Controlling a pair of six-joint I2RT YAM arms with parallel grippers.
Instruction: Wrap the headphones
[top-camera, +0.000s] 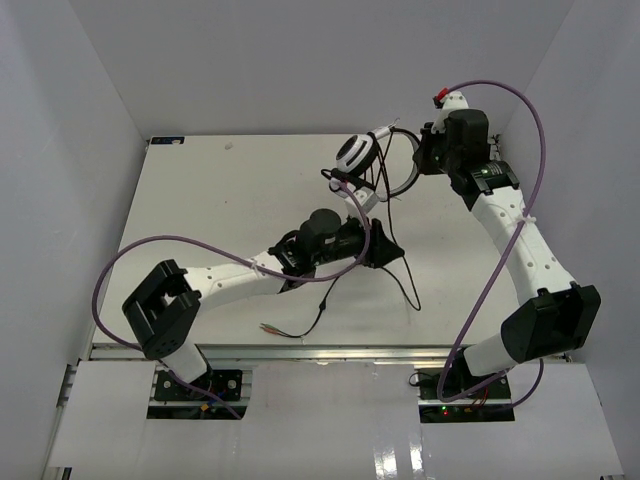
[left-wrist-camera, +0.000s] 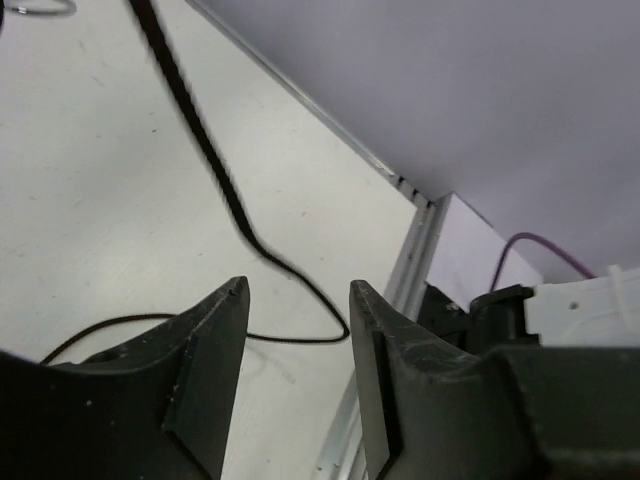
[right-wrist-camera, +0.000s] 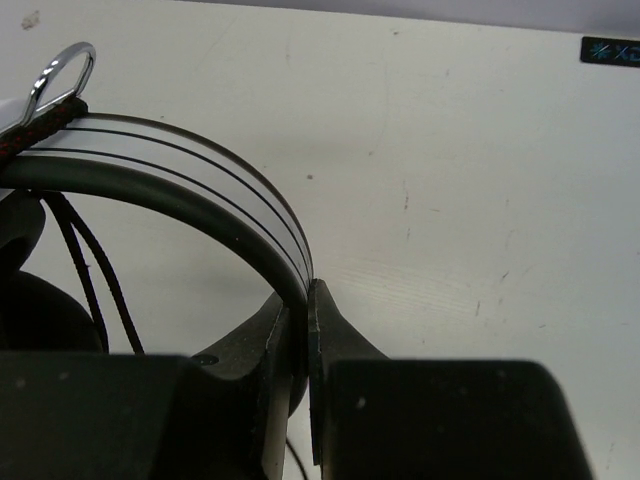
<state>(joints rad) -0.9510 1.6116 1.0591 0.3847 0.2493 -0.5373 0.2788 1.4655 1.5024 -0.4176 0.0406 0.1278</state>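
Note:
My right gripper (top-camera: 425, 160) (right-wrist-camera: 305, 290) holds the headphones (top-camera: 352, 155) up at the back of the table, shut on the black headband (right-wrist-camera: 200, 190). A white ear cup faces the top camera, and black cable strands (right-wrist-camera: 85, 270) hang beside the other cup. The thin black cable (top-camera: 405, 275) (left-wrist-camera: 205, 140) trails down over the table, and its plugs (top-camera: 268, 327) lie near the front edge. Near the table's middle, my left gripper (top-camera: 385, 252) (left-wrist-camera: 298, 292) is open with nothing between its fingers. The cable lies on the table beyond them.
A metal rail (left-wrist-camera: 415, 255) runs along the table's front edge. Purple robot cables (top-camera: 150, 245) loop off both arms. White walls close in the table on three sides. A small dark label (right-wrist-camera: 610, 50) sits at the back left corner.

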